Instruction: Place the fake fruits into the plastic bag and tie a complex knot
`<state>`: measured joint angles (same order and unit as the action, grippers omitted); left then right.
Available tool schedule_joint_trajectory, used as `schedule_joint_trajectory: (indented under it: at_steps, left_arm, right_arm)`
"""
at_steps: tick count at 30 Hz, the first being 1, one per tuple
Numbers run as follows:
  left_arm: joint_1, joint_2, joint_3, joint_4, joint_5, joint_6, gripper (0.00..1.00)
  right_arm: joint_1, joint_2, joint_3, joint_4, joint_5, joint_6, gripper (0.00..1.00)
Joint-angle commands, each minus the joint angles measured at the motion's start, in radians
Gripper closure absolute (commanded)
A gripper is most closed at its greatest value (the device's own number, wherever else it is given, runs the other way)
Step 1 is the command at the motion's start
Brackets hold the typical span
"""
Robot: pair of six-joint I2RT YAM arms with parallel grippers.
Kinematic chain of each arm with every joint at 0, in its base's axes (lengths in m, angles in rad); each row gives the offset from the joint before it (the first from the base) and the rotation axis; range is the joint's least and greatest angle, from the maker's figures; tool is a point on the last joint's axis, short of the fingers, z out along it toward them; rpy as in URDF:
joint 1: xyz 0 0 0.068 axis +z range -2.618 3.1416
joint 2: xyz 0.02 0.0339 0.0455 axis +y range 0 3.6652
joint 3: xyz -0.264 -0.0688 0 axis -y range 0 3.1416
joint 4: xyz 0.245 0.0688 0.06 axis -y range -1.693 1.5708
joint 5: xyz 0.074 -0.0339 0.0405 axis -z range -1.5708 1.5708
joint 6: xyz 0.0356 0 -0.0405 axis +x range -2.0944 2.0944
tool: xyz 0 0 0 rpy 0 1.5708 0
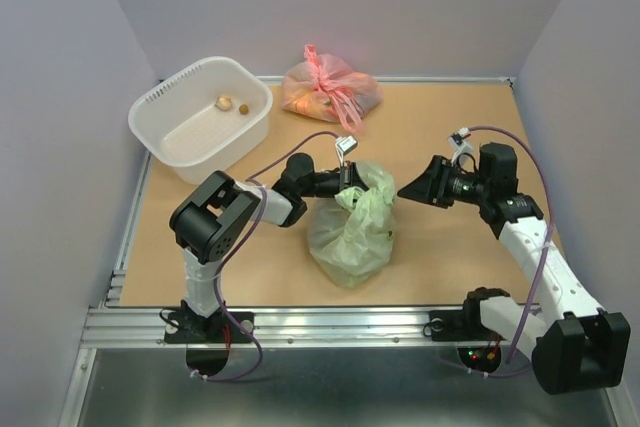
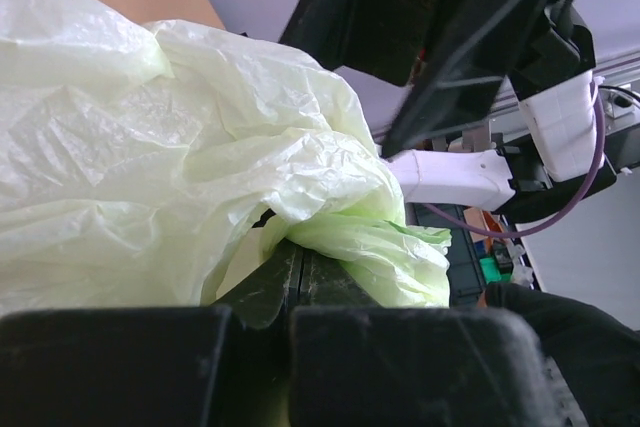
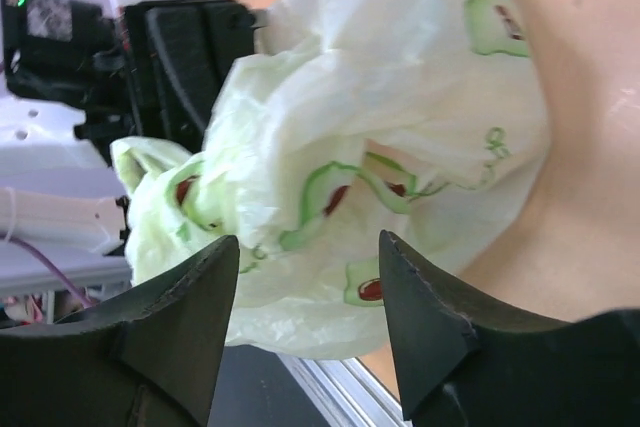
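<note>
Plastic bag (image 1: pixel 352 232) sits mid-counter (image 1: pixel 450 117), bulging; fake fruits not visible, prob. inside, can't confirm thru the film. Left jaws are clamped tight on the bunched handle strip (image 2: pixel 375 247) at the bag's top; right jaws stand apart, holding nothing, just right of the bag's top and not touching it.

Judged step: tying stage, w/ the right arm (image 1: pixel 530 237) due to take a free end; can't tell if any wrap of the knot is made yet. To do it well:
- treat the left clamp as anchor;
- bring the right jaws in level w/ the loose green end nearest them;
- bite deep into the bunch, not its tip, since the film looks thin and slippery;
- pull sideways away from the bag, not up, so it doesn't lift or tip;
- mind the left jaws, v. close to the grab spot.
</note>
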<state>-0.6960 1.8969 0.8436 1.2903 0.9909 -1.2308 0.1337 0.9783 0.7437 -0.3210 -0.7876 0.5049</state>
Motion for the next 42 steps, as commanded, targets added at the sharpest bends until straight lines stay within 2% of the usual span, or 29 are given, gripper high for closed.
schedule_joint_trajectory:
  at_steps: [1,3,5,9,14,17,19,20,23,29,35,38,42]
  left_arm:
    - [0.007,-0.070,-0.008,0.172,0.011,0.028,1.00]
    - [0.007,-0.073,-0.011,0.167,0.011,0.030,1.00]
    - [0.007,-0.076,-0.011,0.167,0.011,0.033,1.00]
    - [0.006,-0.073,-0.008,0.161,0.009,0.037,1.00]
    - [0.004,-0.064,-0.003,0.164,0.012,0.031,1.00]
    - [-0.003,-0.061,0.002,0.164,0.014,0.033,1.00]
    - [-0.013,-0.056,0.006,0.162,0.018,0.036,1.00]
    - [-0.016,-0.056,0.006,0.164,0.020,0.037,1.00]
    - [-0.028,-0.047,0.008,0.164,0.031,0.042,1.00]
    - [-0.056,-0.021,0.012,0.219,0.055,0.024,1.00]
    - [-0.071,-0.009,0.000,0.250,0.069,0.020,1.00]
    - [-0.077,-0.005,-0.018,0.219,0.057,0.037,1.00]
    - [-0.076,0.004,-0.025,0.201,0.042,0.051,1.00]
  right_arm:
    - [-0.069,0.017,0.032,-0.033,-0.091,-0.012,0.47]
    - [-0.069,0.020,0.033,-0.032,-0.151,-0.017,0.56]
    - [-0.069,0.031,0.019,-0.027,-0.205,-0.025,0.57]
    - [-0.066,0.078,-0.017,-0.004,-0.279,-0.037,0.48]
    - [-0.025,0.148,-0.035,0.037,-0.271,-0.049,0.43]
    - [0.023,0.157,-0.056,0.163,-0.230,0.038,0.30]
    - [0.072,0.166,-0.075,0.285,-0.194,0.116,0.27]
    - [0.086,0.171,-0.079,0.359,-0.184,0.138,0.22]
    - [0.119,0.210,-0.076,0.440,-0.157,0.178,0.18]
    - [0.136,0.321,-0.030,0.536,-0.144,0.202,0.18]
    - [0.168,0.402,-0.021,0.741,-0.122,0.316,0.15]
    - [0.193,0.422,0.006,0.754,-0.102,0.320,0.15]
    - [0.234,0.413,0.000,0.740,-0.093,0.301,0.08]
